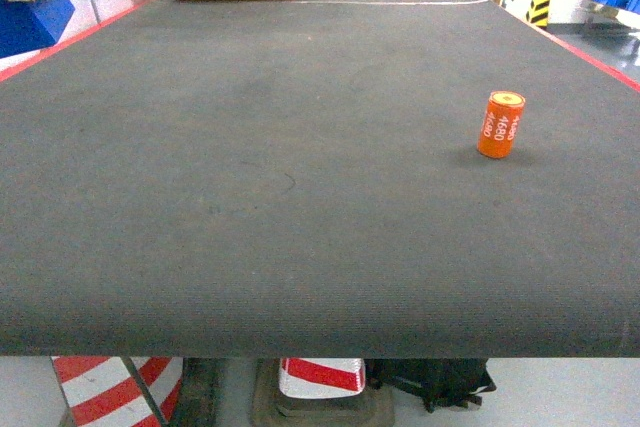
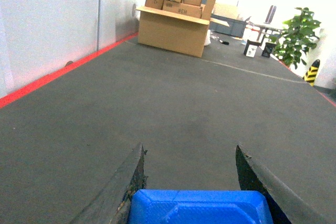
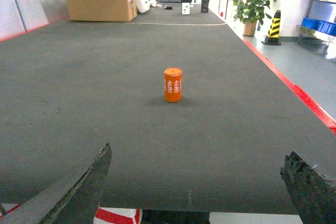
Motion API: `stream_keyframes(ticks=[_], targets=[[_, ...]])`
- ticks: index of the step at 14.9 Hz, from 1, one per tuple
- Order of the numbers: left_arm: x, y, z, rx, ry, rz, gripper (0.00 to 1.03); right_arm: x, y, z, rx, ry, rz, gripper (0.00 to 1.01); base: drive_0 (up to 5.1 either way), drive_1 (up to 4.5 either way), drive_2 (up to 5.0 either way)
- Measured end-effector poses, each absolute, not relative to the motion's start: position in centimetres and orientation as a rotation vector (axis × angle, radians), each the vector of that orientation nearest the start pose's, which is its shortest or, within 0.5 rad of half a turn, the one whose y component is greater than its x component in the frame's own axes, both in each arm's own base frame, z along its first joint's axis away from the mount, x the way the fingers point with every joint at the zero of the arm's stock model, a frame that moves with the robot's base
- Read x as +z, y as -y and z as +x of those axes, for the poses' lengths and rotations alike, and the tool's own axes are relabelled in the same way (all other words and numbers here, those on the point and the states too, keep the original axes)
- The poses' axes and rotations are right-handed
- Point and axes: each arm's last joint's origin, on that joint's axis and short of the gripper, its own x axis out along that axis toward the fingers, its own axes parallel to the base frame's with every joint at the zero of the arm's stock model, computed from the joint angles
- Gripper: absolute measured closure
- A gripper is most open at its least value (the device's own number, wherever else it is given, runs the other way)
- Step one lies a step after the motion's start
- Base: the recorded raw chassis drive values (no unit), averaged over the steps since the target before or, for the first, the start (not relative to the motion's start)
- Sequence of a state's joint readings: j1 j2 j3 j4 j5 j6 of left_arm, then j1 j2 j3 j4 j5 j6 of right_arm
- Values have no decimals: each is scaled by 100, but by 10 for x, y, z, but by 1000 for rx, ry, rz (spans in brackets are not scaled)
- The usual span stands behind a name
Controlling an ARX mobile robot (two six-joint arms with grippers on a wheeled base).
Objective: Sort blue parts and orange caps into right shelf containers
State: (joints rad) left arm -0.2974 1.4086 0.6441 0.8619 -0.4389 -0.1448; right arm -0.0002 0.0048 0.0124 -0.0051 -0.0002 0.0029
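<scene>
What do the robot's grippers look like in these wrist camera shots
Only the fingers show. The left gripper has two dark grey, wedge-shaped fingers with rough, worn edges. The right gripper has similar dark, ragged fingers. No cables or markings are visible, and only the left gripper appears in the head view.

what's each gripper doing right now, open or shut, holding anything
Left gripper: shut on a blue part.
Right gripper: open, empty.

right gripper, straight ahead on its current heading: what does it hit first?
Most likely the orange cylinder, standing upright on the dark mat roughly centred ahead of the open right gripper. Nothing lies between them. Depth is unclear, so it may pass slightly to one side.
</scene>
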Motion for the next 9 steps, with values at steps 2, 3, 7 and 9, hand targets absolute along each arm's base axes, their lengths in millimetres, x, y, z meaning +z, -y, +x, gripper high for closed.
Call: stream_keyframes(ticks=[2, 3, 7, 9], targets=[[240, 85, 257, 130, 103, -163, 61, 167, 0, 97, 0, 2, 2, 3, 0, 0, 0], [234, 91, 248, 119, 76, -149, 61, 167, 0, 97, 0, 2, 3, 3, 0, 0, 0], [228, 88, 226, 163, 62, -153, 61, 167, 0, 97, 0, 2, 3, 3, 0, 0, 0], [226, 90, 220, 161, 57, -152, 61, 167, 0, 97, 0, 2, 3, 3, 0, 0, 0]])
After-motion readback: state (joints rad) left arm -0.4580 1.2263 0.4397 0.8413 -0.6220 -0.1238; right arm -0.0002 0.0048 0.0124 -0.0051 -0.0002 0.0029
